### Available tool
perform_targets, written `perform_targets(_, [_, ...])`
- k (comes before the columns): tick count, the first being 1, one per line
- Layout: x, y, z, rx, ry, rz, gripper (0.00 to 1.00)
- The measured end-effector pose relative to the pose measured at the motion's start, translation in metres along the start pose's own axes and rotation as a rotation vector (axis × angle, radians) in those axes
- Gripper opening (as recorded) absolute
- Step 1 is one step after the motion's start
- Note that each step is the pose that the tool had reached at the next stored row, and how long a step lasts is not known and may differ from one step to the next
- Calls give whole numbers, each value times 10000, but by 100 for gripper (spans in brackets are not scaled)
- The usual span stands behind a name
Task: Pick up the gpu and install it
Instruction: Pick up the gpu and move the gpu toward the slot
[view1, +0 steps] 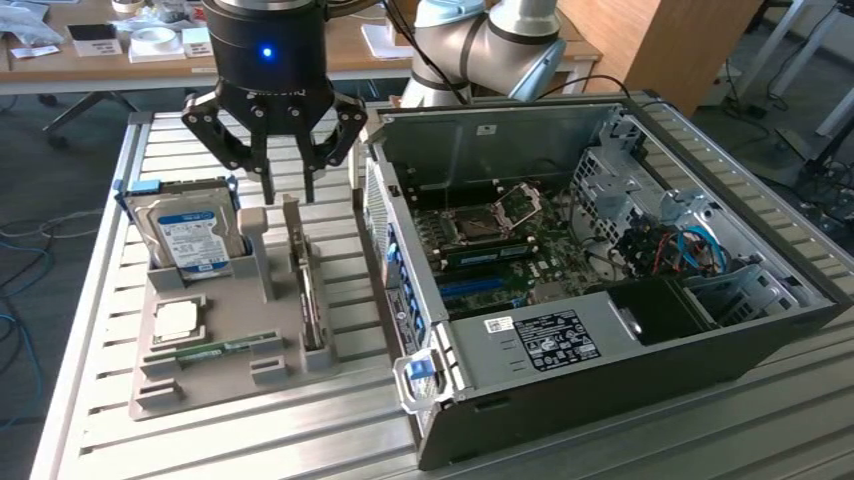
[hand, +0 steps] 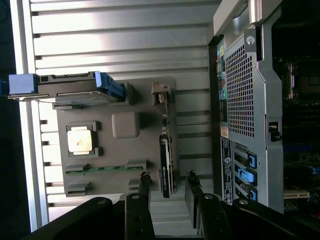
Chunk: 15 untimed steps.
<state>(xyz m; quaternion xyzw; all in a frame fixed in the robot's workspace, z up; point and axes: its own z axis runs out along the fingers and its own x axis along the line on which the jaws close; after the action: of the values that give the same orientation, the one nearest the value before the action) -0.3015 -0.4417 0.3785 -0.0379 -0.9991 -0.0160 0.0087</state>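
Closest to the wrist camera, the gripper (hand: 168, 186) hangs over one end of the gpu (hand: 167, 155), with its black fingers (hand: 144, 192) spread apart, one on each flat side of the card and a gap showing between each finger and the board. From the exterior view the gripper (view1: 286, 195) stands just above the grey holder (view1: 200, 385), fingertips pointing down and a little apart, holding nothing. The gpu (view1: 315, 305) stands on its long edge in a slot along the holder's edge nearest the computer case (view1: 574, 340), with its pale metal bracket at the end farther from the gripper in the wrist view. On the same holder (hand: 110, 155) a hard drive (view1: 194, 238) with a blue-and-white label stands upright at the far corner, a square CPU (view1: 178, 320) lies flat in its recess, and a narrow green RAM stick (view1: 214, 350) lies near the front edge. The holder rests on a slatted metal table (view1: 267, 440), toward the exterior view's left. The case lies beside it on the exterior view's right, its side panel off, so the motherboard (view1: 494, 240) and a bundle of blue cables (view1: 694, 250) are exposed.
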Motion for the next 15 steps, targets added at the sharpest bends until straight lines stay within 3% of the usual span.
perform_targets(15, [0, 0, 5, 0, 1, 0, 42])
